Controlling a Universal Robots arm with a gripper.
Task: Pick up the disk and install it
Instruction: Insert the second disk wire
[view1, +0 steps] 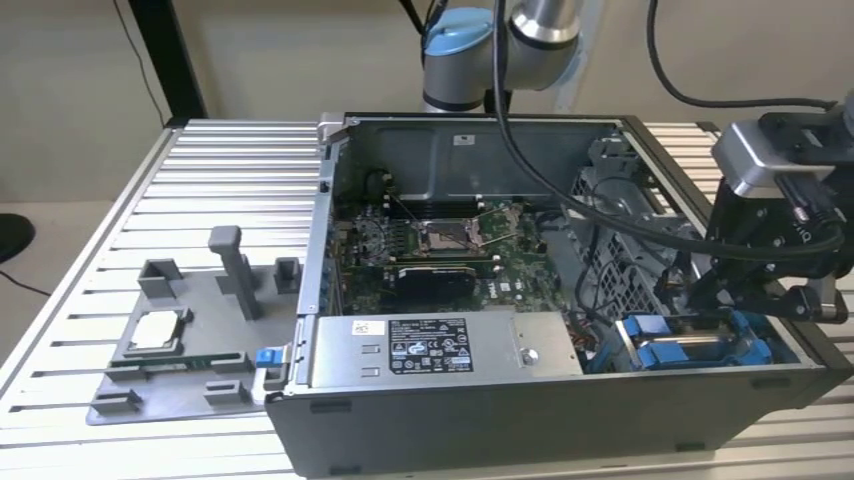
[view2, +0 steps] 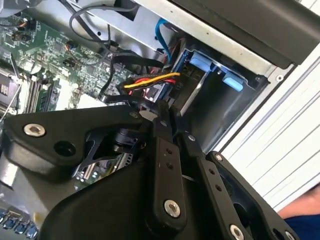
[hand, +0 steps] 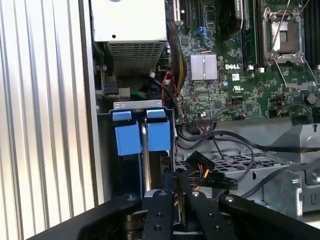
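Gripper (view1: 747, 300) at the exterior view's right, jaws pressed together on nothing over the case's (view1: 534, 420) lower-right bay, where the blue-framed disk (hand: 145, 150) sits upright in its slot.

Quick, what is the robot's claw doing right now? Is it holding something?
Gripper: fingers shut close together above the blue-framed silver metal disk sitting in the open grey computer case's drive bay; whether they pinch anything cannot be told.
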